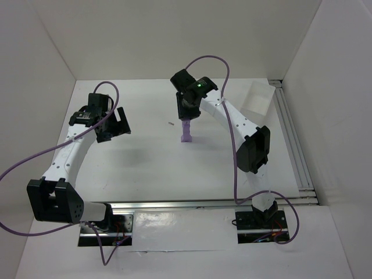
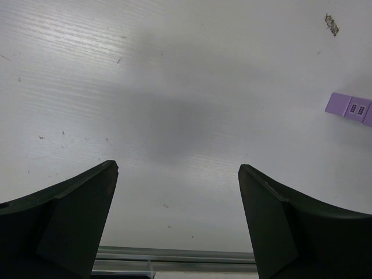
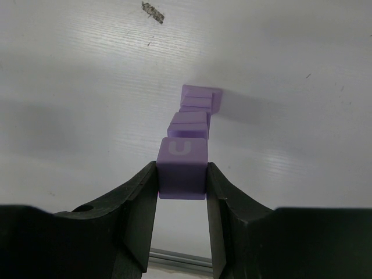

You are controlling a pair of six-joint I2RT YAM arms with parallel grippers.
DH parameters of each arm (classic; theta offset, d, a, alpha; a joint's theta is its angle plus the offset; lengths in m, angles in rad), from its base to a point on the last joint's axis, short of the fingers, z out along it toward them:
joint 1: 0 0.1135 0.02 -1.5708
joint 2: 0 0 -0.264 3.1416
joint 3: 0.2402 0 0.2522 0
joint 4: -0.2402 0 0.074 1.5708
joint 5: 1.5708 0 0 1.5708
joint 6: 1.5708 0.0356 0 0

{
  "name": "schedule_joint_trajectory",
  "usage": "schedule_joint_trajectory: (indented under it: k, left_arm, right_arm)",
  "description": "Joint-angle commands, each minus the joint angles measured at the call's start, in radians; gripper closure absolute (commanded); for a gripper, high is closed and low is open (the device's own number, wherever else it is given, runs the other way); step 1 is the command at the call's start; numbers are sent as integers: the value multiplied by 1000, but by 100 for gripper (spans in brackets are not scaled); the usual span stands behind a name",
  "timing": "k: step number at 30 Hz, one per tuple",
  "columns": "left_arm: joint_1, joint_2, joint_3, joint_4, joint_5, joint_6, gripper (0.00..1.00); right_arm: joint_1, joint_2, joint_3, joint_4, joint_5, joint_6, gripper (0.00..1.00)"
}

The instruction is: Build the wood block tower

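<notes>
the tower (image 1: 186, 137) stood in the middle of the table (image 1: 145, 163). our right claw (image 1: 187, 116) squeezed the top block (image 3: 182, 168) between part-open fingers. we think we were setting it down. next we needed to let go softly and lift straight up. our left claw (image 2: 177, 168) gaped wide, empty.

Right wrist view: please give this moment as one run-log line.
right gripper: shut on wood block | wood block: above tower, contact unclear | left gripper: open, empty

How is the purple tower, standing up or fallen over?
Standing up: the tower is a narrow column, cubes stacked beneath the right fingers.
</notes>
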Motion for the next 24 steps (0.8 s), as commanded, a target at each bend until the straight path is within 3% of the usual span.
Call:
schedule_joint_trajectory:
  k: [1, 24]
  left_arm:
    - [5, -30, -1, 4, 3, 17, 2]
    - [5, -39, -10, 4, 3, 17, 2]
  right_arm:
    - [3, -1, 12, -28, 14, -8, 61]
    - [3, 8, 3, -28, 5, -17, 61]
